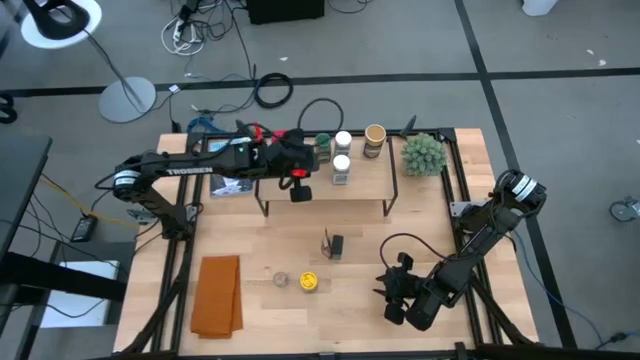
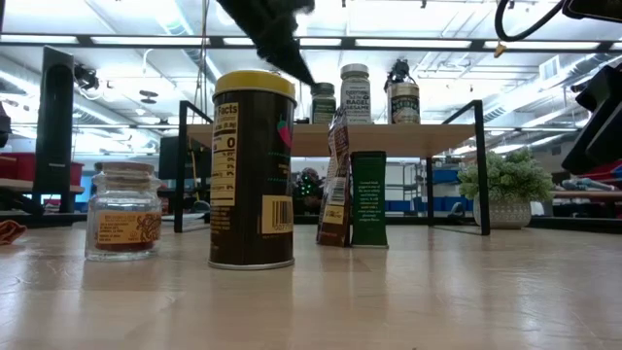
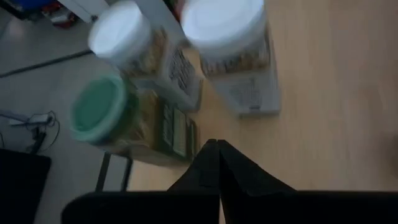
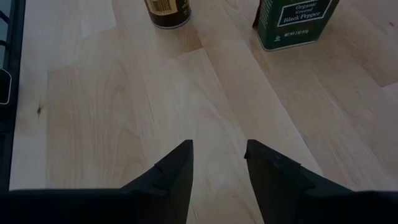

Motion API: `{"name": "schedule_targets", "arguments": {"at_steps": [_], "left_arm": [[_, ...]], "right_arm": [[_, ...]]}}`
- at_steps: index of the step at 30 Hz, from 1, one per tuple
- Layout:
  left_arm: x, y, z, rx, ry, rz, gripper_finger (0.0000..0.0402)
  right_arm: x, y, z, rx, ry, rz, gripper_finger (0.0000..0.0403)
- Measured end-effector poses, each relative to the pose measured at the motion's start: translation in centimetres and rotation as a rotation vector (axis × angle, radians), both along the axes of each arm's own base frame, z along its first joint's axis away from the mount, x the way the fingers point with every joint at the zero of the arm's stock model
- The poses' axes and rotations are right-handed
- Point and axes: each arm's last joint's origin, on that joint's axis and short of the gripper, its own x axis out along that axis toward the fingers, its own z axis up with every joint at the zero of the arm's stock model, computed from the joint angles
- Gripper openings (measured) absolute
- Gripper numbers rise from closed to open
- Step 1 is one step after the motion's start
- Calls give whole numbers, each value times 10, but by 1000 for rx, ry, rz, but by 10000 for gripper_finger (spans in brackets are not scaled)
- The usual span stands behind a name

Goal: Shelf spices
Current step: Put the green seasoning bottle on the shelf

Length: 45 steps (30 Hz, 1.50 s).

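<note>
Hovering over shelf (image 1: 365, 180), left hand (image 1: 299, 192) pressed together, right hand (image 1: 386, 283) spread above pale wood table (image 1: 270, 245).

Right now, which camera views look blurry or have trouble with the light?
Left wrist view: the jars, like the green-lid jar, are soft and smeared. Low view: bright ceiling lights behind leave the yellow-lid jar dark-fronted. High view and right wrist view: even light, the pepper tin label readable.

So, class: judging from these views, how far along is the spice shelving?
Partly done: four jars stand on the shelf, including the green-lidded jar and tan-lidded jar. In hand: nothing; the left gripper is shut and empty over the shelf, the right gripper open. Left: yellow-lidded tin, small jar, pepper tin.
</note>
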Motion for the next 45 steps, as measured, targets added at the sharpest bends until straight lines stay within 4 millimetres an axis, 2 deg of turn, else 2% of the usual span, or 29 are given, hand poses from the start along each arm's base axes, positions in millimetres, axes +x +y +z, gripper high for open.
{"name": "schedule_targets", "arguments": {"at_steps": [7, 19, 45], "left_arm": [[13, 4, -9, 36, -17, 22, 0], [18, 10, -21, 73, 39, 56, 0], [16, 14, -21, 138, 60, 134, 0]], "right_arm": [[0, 0, 0, -3, 3, 1, 149], [-1, 0, 0, -6, 7, 2, 149], [-1, 0, 0, -5, 8, 4, 149]]}}
